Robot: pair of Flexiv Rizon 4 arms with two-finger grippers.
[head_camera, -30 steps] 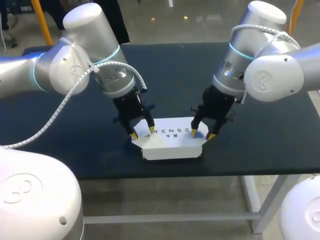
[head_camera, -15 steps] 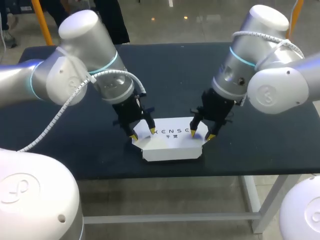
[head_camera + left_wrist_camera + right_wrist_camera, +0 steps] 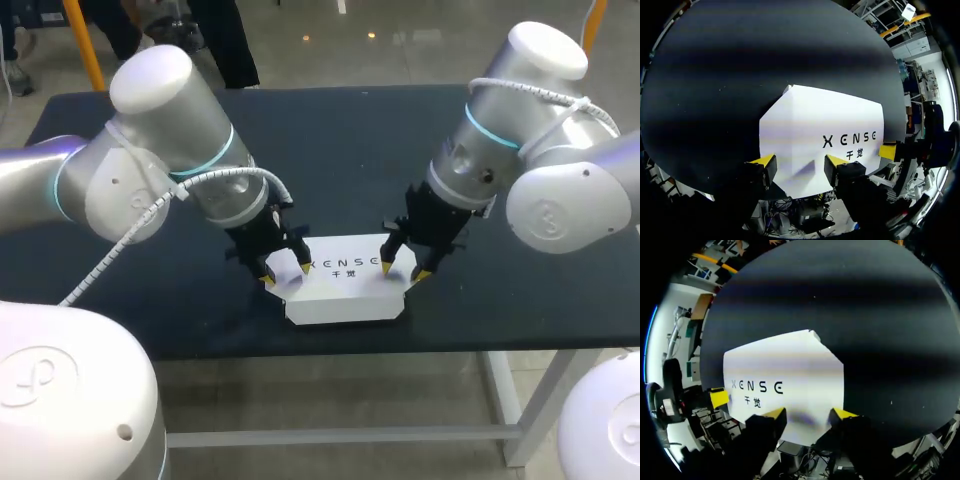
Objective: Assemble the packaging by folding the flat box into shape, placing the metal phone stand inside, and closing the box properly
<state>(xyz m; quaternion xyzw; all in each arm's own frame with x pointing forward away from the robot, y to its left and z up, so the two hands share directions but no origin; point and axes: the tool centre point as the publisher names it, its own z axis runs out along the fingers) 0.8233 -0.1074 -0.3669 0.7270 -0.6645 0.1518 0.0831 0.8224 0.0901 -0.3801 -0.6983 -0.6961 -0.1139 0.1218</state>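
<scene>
White cardboard box with black print (image 3: 345,288) seen lower middle of frame, near front edge of dark tabletop (image 3: 340,150). Left fingers (image 3: 267,279) spread at its left end, right fingers (image 3: 420,273) spread at right end; nothing pinched. Box looks folded up. Metal stand not seen; maybe packed already.

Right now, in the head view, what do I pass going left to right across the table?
left arm → left hand → box → right hand → right arm
</scene>
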